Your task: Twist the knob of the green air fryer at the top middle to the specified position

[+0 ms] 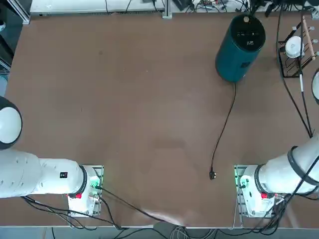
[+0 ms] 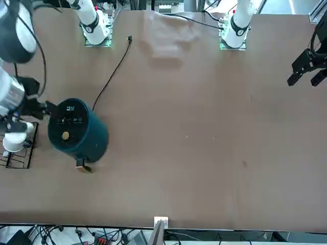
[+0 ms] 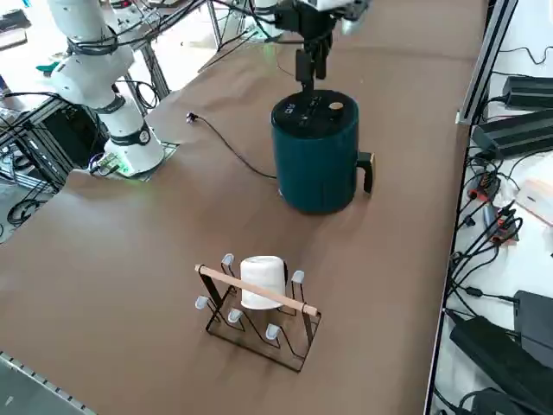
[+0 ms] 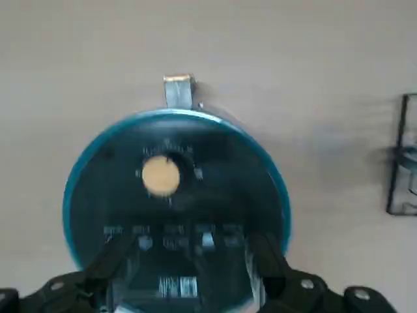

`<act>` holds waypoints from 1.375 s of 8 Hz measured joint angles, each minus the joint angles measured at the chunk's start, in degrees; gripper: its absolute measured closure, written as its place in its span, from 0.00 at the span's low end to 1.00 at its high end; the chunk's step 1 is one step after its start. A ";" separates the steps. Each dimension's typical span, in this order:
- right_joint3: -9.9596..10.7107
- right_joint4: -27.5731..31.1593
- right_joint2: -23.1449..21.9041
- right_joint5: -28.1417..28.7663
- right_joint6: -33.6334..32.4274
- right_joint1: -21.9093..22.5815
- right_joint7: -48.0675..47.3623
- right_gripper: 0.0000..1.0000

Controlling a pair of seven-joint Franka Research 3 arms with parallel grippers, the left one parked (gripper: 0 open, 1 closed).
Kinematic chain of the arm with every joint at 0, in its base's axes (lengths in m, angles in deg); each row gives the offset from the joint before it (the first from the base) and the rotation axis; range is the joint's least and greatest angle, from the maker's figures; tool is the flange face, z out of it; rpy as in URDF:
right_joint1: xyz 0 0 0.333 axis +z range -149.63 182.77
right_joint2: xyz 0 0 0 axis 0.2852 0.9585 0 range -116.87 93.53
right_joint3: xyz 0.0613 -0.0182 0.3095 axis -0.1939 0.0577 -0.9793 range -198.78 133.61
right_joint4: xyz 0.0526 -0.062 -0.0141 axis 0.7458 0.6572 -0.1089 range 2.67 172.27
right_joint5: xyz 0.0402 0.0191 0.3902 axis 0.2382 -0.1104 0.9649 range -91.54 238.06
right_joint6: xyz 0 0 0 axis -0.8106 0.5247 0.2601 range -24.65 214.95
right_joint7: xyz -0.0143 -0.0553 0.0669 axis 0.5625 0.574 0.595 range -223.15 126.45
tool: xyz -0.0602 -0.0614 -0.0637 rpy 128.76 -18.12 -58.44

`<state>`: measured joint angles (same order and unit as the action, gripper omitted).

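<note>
The green air fryer [image 1: 238, 50] stands at the far right of the table, a dark teal cylinder with a black round top. Its small gold knob [image 4: 160, 175] sits near the top's rim on the side of the fryer's handle [image 4: 178, 89]; the knob also shows in the side view [image 3: 336, 107] and the front view [image 2: 65, 136]. My right gripper [image 4: 192, 254] hovers above the fryer's top, over the edge opposite the knob, fingers pointing down and open with nothing between them. From the side, the gripper [image 3: 305, 74] hangs just above the top panel without touching it.
A black wire rack with a white cup [image 3: 259, 294] stands beside the fryer towards the table's right edge. The fryer's thin black power cord [image 1: 225, 122] trails towards my base and ends in a loose plug [image 1: 213, 175].
</note>
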<state>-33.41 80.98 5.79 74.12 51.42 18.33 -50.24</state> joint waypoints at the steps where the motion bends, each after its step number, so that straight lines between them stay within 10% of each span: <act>1: -0.07 0.01 2.06 0.00 2.52 0.53 -0.05 0.00; 11: -0.05 -0.38 5.15 -0.01 5.95 2.45 -0.12 0.11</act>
<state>-33.46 80.61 10.94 74.11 57.37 20.78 -50.37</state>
